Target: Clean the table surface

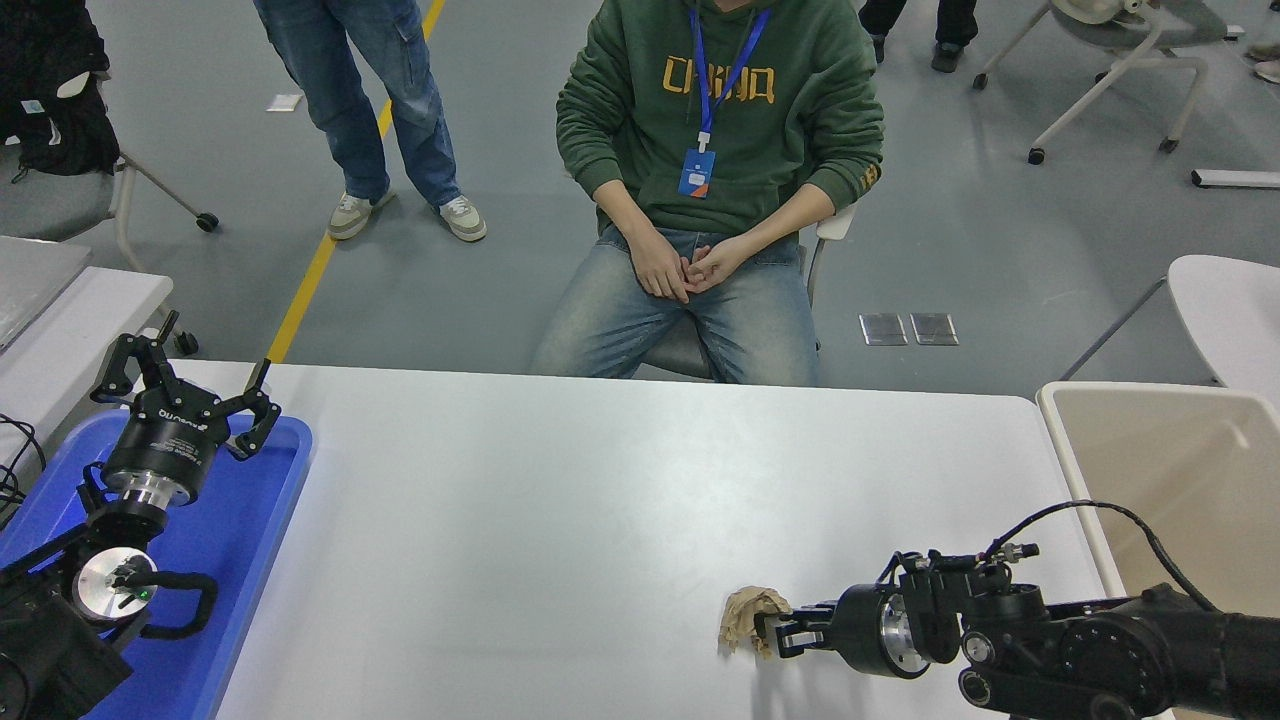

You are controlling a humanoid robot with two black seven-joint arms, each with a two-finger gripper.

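Right gripper (pixel 768 632) pinches the crumpled paper wad (pixel 745 613) on the table (pixel 560 500); best to keep the grip firm and carry it to the bin (pixel 1075 470)

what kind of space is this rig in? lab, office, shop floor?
Likely a robotics lab or test floor: grey floor with a yellow line, wheeled chairs, plain white tables, and a seated person wearing a lanyard watching the right gripper at a crumpled brown wad.
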